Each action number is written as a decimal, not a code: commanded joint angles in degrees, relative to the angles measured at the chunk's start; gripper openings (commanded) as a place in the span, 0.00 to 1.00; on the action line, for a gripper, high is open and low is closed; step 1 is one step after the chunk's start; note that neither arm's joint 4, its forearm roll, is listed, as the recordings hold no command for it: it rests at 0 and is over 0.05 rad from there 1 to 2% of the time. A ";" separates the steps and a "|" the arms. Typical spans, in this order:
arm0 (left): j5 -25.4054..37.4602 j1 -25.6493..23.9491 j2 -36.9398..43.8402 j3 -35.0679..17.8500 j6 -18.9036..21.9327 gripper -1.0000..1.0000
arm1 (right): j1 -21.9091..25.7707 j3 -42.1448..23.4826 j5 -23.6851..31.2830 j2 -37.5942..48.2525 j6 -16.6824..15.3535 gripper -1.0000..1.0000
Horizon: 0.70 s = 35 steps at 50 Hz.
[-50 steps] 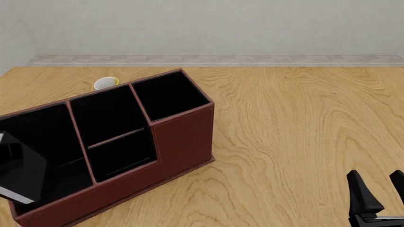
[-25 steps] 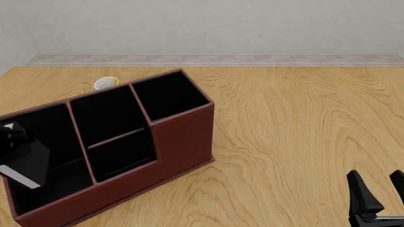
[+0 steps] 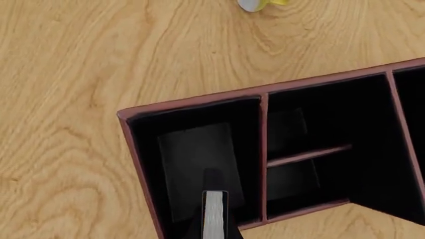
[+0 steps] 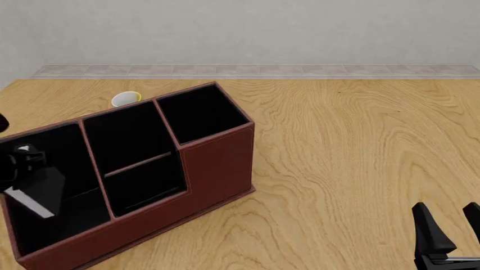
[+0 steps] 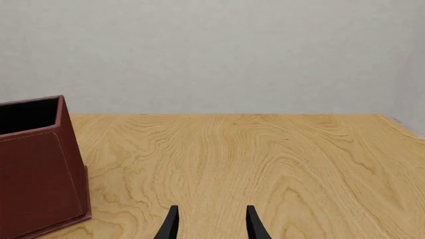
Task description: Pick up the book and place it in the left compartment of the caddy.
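Left gripper (image 4: 17, 160): clamped on the book (image 4: 39, 191) — held tilted, white page edge down, over the left compartment (image 4: 75, 211) of the caddy (image 4: 217, 163).
Right gripper (image 4: 450, 230): fingers apart, holding nothing, low above the table (image 4: 352, 146), well apart from the caddy.
Book count: one — its page edge (image 3: 214, 214) shows in the left wrist view, above the compartment floor.
Caddy count: one, with four cells.
Other: one small yellow-and-white object (image 4: 126, 99) behind the caddy.

The caddy (image 4: 135, 180) sits askew near the worktop's (image 4: 352, 146) front-left corner. The book (image 4: 41, 188) hangs tilted in the left compartment (image 4: 53, 169), held by the left tool (image 4: 11, 163). The right tool (image 4: 450, 233), fingers apart, waits at the front-right corner.
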 commanded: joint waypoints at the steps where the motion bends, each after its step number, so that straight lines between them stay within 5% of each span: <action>1: -3.77 0.47 1.86 1.63 1.95 0.00 | 0.01 0.10 0.24 -0.38 0.02 1.00; 15: -4.80 0.74 4.15 0.57 1.49 0.00 | 0.00 0.10 0.24 -0.38 0.01 1.00; 35: -11.12 0.17 6.35 6.94 1.49 0.00 | 0.01 0.10 0.24 -0.38 -0.01 1.00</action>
